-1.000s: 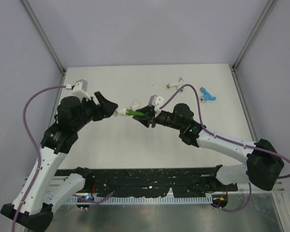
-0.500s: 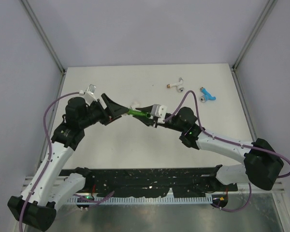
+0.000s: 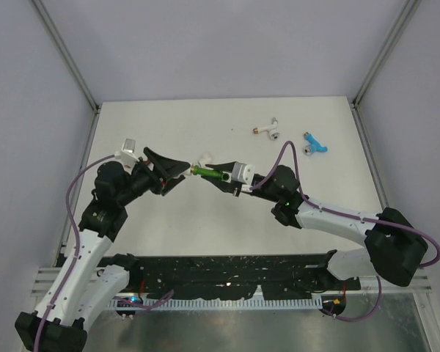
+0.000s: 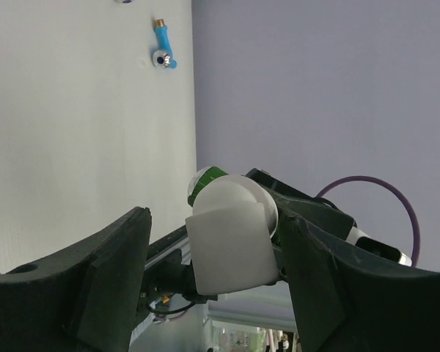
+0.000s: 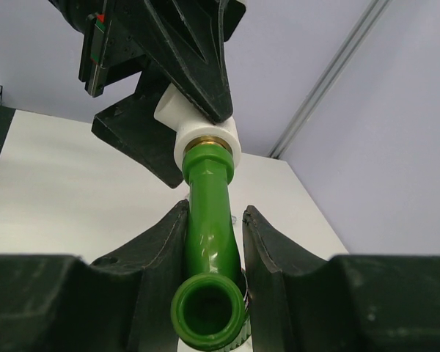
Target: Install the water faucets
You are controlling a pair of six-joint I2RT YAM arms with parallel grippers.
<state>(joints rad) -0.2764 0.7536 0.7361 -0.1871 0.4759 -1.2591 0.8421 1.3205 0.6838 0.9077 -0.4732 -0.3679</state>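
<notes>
My right gripper [image 3: 214, 176] [image 5: 216, 209] is shut on the green faucet [image 3: 204, 172] [image 5: 209, 220] and holds it above the table. The faucet's far end sits in a white elbow fitting [image 3: 202, 158] [image 5: 177, 121] with a brass ring. My left gripper [image 3: 183, 171] [image 4: 213, 220] is open around that fitting [image 4: 231, 242]. One finger touches it and the other stands clear. The green tip [image 4: 209, 176] shows behind the fitting. The white faucet [image 3: 268, 129] and the blue faucet [image 3: 315, 143] [image 4: 163, 51] lie at the back right. The brown faucet is out of view.
The white table [image 3: 169, 125] has grey walls on both sides, with metal corner posts [image 3: 73, 66]. A black rail [image 3: 220, 275] runs along the near edge between the arm bases. Purple cables [image 3: 290, 150] loop above both arms.
My left gripper has stayed open and moved in slightly toward the white fitting. My right wrist has turned with the green faucet in it.
</notes>
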